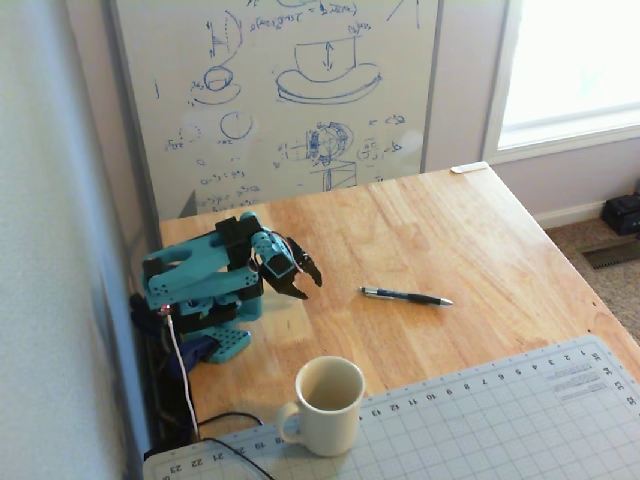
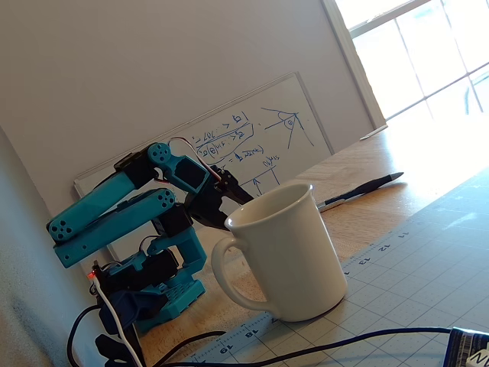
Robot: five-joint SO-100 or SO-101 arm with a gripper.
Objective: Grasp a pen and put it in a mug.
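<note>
**Fixed views: pen lies to the right of the gripper, across open wood**

Both fixed views show us the light wooden table, and the high view gives the layout best. Bare wood fills the middle of that frame. A grey gridded cutting mat covers the lower right, and a whiteboard with blue sketches stands along the table's far edge at the top.

Next in size is the teal, folded robot arm at middle left. Its black two-finger gripper hangs above the wood with the jaws a little apart and nothing between them.

At the bottom centre, the plain cream-white ceramic mug sits on the mat's near-left corner, upright and empty, handle towards the lower left. It lies below the gripper in this frame, and in the low view it hides the fingertips.

Smallest is the slim dark blue-black pen, flat on the wood at centre frame. It lies to the right of the gripper, well apart from it, at nearly the same height in the frame. Its long axis runs left to right, roughly in line with the reach, so we judge the wrist must turn to close across the barrel. Nothing stands between gripper and pen, and the table edges are far off.
</note>
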